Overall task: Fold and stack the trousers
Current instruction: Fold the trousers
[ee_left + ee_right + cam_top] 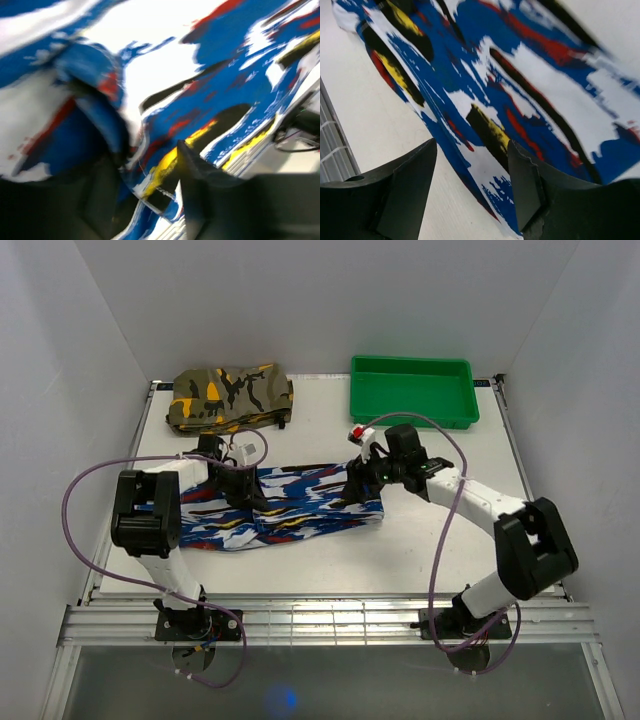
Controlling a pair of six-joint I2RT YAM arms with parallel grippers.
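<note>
The trousers [300, 508], in a blue print with white, red, black and yellow streaks, lie folded into a long band across the middle of the table. My left gripper [238, 490] is low on their left part. In the left wrist view, bunched cloth [200, 75] fills the frame and a hem edge runs between the fingers; the gripper [150, 192] is about half open and opening. My right gripper [362, 476] is over the band's right end. In the right wrist view it [472, 175] is open, its fingers [525, 190] straddling the edge of the trousers [520, 90] above bare table.
An olive-brown camouflage garment [230, 395] lies folded at the back left. A green tray [465, 412] stands at the back right. A small red and white part of my right gripper shows just in front of the tray. Slotted rails [330, 618] run along the near edge.
</note>
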